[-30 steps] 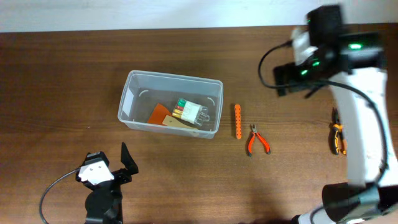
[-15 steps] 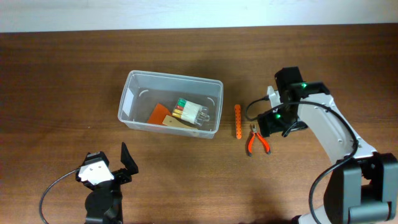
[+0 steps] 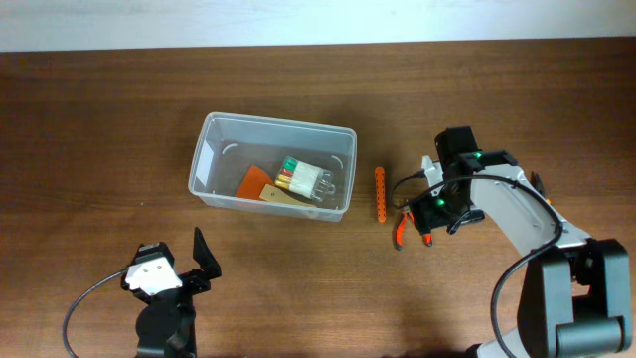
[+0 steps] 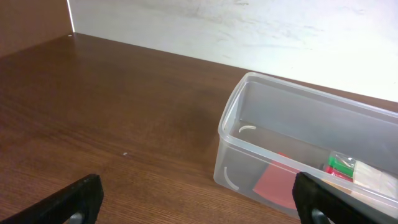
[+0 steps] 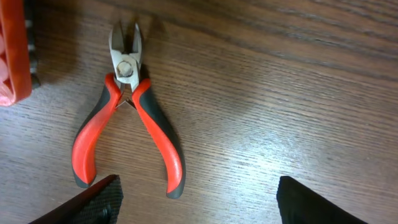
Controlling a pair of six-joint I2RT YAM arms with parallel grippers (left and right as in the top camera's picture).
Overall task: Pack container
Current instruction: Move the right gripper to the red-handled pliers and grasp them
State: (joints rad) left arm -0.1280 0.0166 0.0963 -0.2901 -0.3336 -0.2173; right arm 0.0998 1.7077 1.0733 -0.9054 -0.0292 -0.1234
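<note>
Wooden counter (image 3: 99, 119) holds red pliers (image 5: 127, 70), container (image 3: 202, 159) at their 9 o'clock. Right wrist view alone shows right hand (image 5: 202, 202) spread.

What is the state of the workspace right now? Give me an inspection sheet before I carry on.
Surface: brown wooden table, no spills seen.
Job's things: clear container, upright and uncovered, holding an orange piece and a small clear box of coloured bits.
Clutter: orange strip and red-handled pliers lying loose to the right of the container.
Grippers: left gripper open, empty, short of the container; right gripper open, fingers above the pliers' handles, nothing held.
Cables: black cable looping off the left arm, hanging above the table.
Surroundings: white wall along the far edge.
</note>
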